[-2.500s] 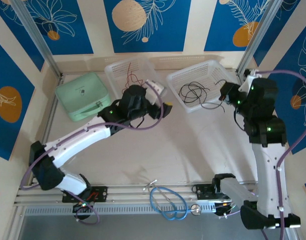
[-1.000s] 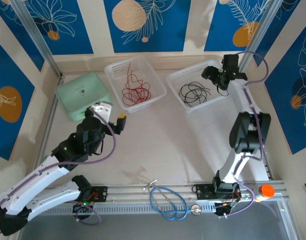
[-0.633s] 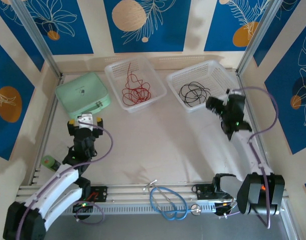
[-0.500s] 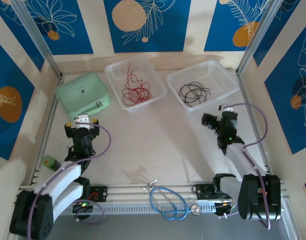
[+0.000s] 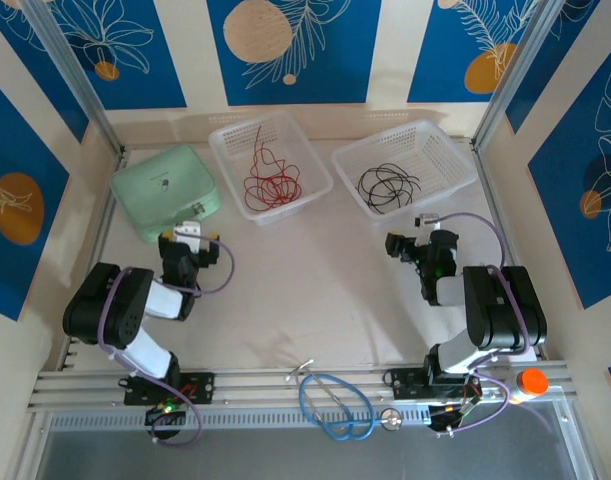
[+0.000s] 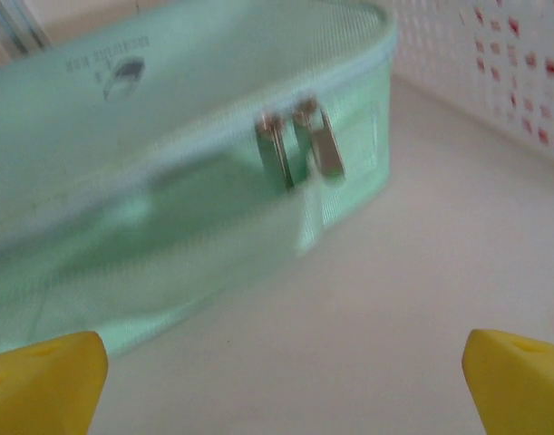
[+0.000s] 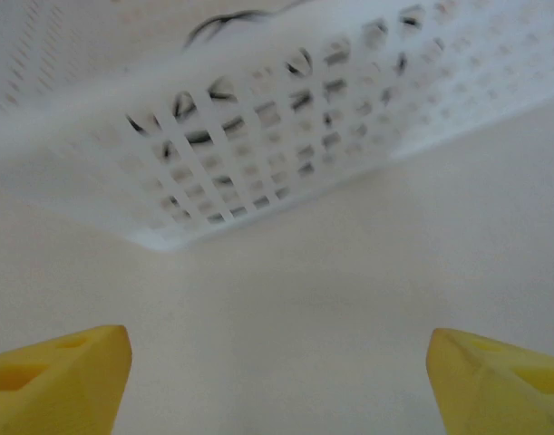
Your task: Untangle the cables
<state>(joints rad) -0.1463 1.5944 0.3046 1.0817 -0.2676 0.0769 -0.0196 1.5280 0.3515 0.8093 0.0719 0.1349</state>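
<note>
Red cables [image 5: 270,180] lay coiled in left basket [image 5: 221,150], bundle running front-to-back. Black cables [image 5: 387,187] looped in right basket [image 5: 450,140]. Colours looked fully separated. Left gripper [image 6: 277,385] gaped wide, empty, facing mint zip pouch [image 6: 122,118]; red lay ahead-right. Right gripper [image 7: 277,376] likewise spread, empty; black straight ahead, beyond basket wall. Pouch print too blurred to read.

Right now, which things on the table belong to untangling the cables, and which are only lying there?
Part of the job:
- red cables, in the left basket
- black cables, in the right basket

Just lying about:
- green zipped pouch, at the far left
- blue stethoscope, on the near rail
</note>
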